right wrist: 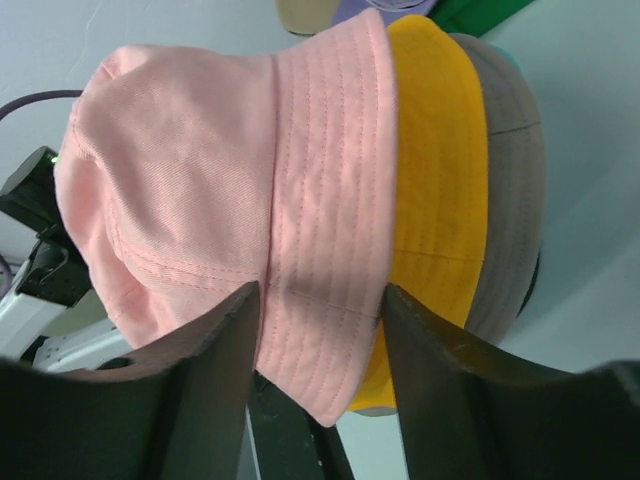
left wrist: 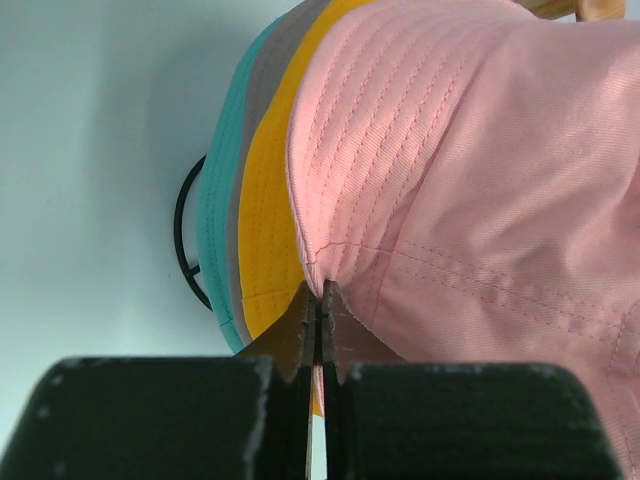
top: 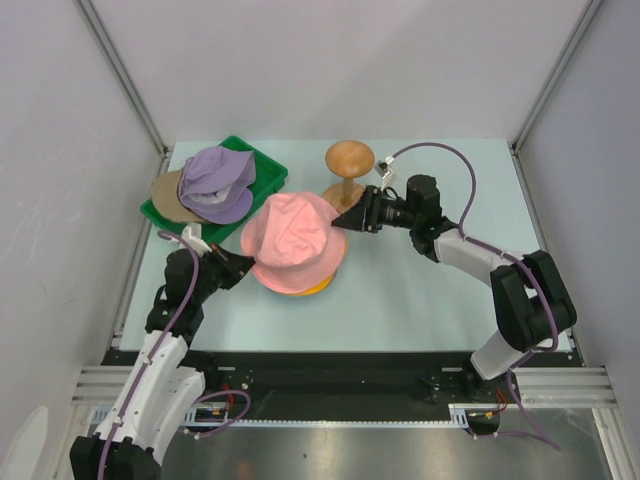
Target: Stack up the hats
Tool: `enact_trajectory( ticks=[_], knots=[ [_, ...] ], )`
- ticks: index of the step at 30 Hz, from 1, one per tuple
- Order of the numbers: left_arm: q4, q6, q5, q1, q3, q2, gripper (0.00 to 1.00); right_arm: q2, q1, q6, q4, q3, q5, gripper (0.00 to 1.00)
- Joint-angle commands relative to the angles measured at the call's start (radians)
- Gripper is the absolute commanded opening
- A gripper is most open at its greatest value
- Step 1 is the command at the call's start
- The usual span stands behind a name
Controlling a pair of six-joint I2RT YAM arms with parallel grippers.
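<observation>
Left pincer (left wrist: pixel 318 297) pinches the brim of the pink hat (top: pixel 295 240); right pincer (right wrist: pixel 320 295), spread, straddles it. A lopsided pull could slide it off the orange hat (right wrist: pixel 435 150) below.

Top view: high, at near edge, looking down on whole table (top: pixel 420 290). Left wrist: low, very close, facing pink hat (left wrist: pixel 480 180) brim. Right wrist: equally close, opposite side. All share that hat.

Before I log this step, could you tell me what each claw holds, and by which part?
Left claw pinches the brim edge of the pink hat; right claw stands open astride its opposite brim.
</observation>
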Motion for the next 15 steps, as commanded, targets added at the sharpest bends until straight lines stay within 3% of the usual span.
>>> enact_trajectory(
  ticks=[1, 5, 6, 9, 15],
  knots=[
    [0.0, 0.031, -0.047, 0.016, 0.036, 0.015, 0.0, 0.029, 0.0, 0.047, 0.087, 0.05, -0.076, 0.51],
    [0.008, 0.034, -0.05, 0.016, 0.033, 0.026, 0.0, 0.057, 0.011, 0.017, 0.033, 0.067, -0.12, 0.3],
    [0.008, 0.037, -0.049, 0.017, 0.031, 0.032, 0.0, 0.06, 0.017, 0.001, 0.004, 0.08, -0.123, 0.19],
    [0.005, 0.051, -0.047, 0.019, 0.028, 0.048, 0.0, 0.054, 0.025, -0.087, -0.134, 0.087, -0.09, 0.0],
    [-0.011, 0.073, -0.061, 0.022, 0.02, 0.071, 0.0, 0.04, 0.015, -0.138, -0.309, 0.06, 0.09, 0.0]
  ],
)
